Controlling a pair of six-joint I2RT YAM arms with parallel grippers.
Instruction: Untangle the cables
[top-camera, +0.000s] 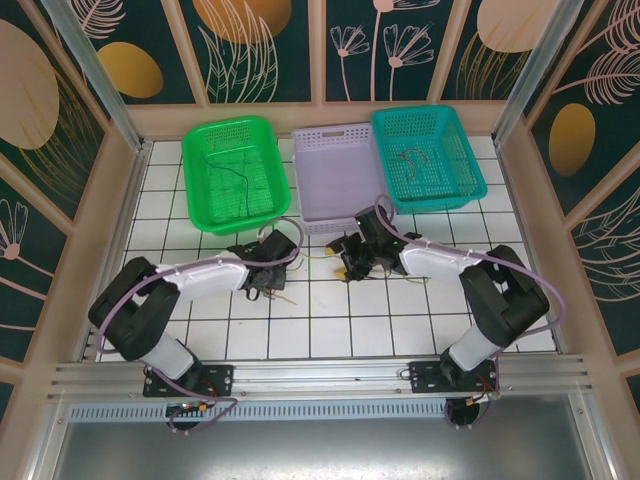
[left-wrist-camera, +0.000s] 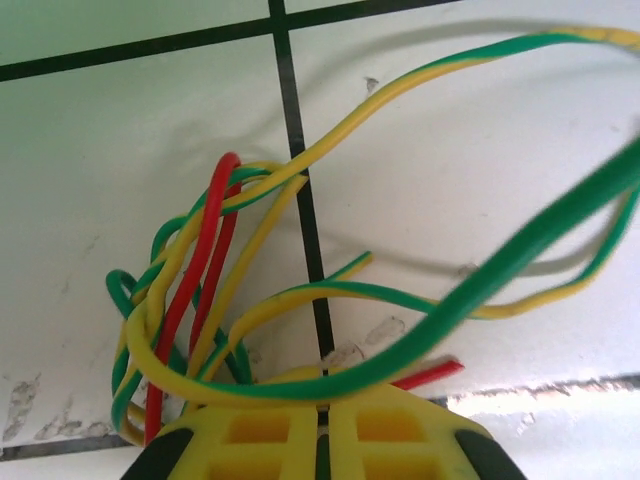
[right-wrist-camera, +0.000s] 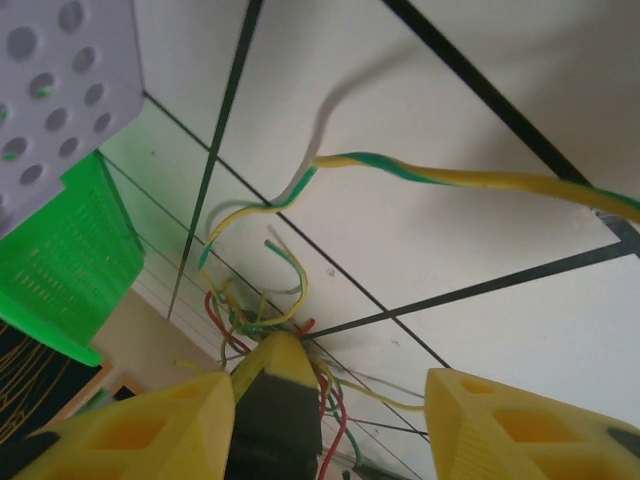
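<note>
Cables (left-wrist-camera: 215, 300): red, yellow and green-and-yellow strands knotted in one clump on the white tiled surface (top-camera: 330, 320), near its middle and in front of the green basket's right end, with one green-and-yellow strand trailing toward the right arm. Left tool (left-wrist-camera: 322, 440): fingers closed together at the clump's near edge, apparently pinching strands there; right tool (right-wrist-camera: 335, 395): jaws apart, holding nothing, facing the clump from near by. Step in hand, by judgement: anchoring the clump so a single strand can be drawn free; the next move calls for the right tool to close on the trailing strand alone and pull gently, lest the knot tighten.
</note>
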